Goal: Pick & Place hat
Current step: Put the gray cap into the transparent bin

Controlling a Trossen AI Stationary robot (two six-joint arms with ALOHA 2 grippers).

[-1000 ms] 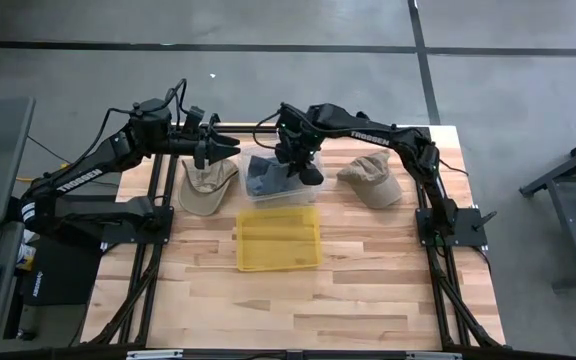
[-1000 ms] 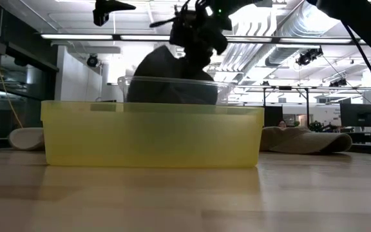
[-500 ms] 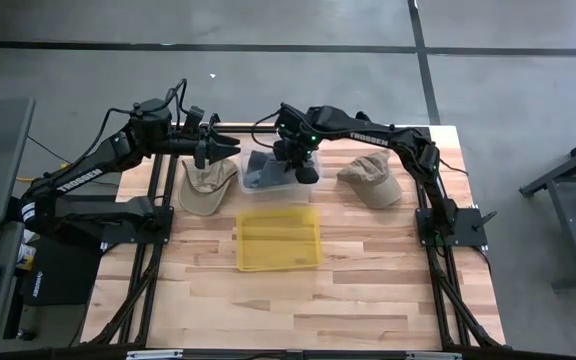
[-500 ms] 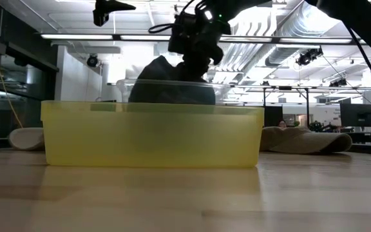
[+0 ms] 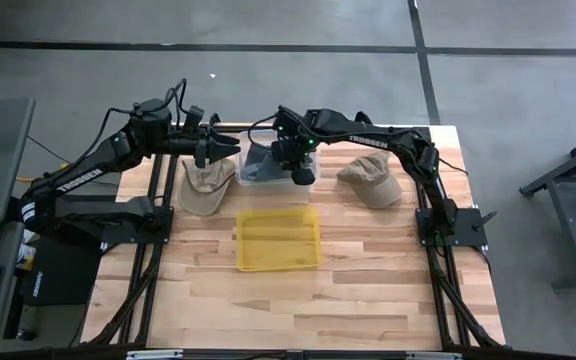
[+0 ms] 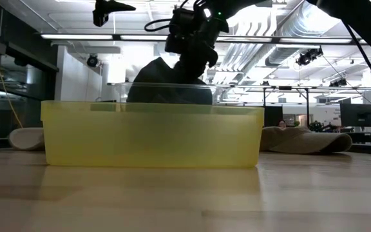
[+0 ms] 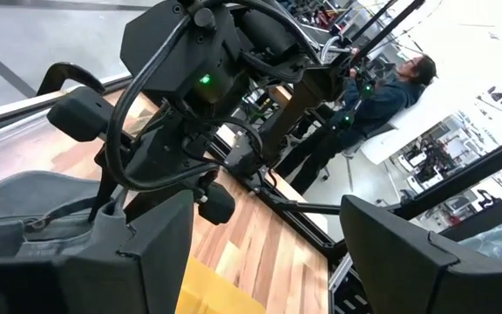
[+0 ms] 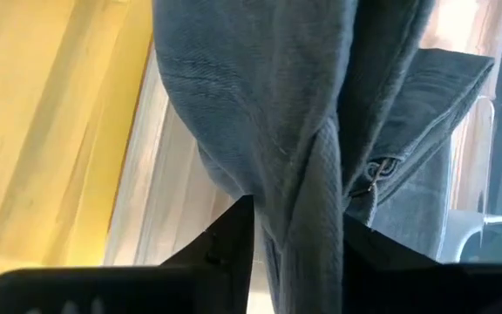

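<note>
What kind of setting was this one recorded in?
Probably a large open lab or workshop: exposed ceiling ducts and strip lights overhead, monitors on desks behind, and a bare concrete floor around the wooden table.

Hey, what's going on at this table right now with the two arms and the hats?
The right gripper is over the clear bin at the back of the table, with a dark grey hat between its fingers. The left gripper hangs open above one tan hat. Another tan hat lies on the right, and a yellow bin stands in the middle.
</note>
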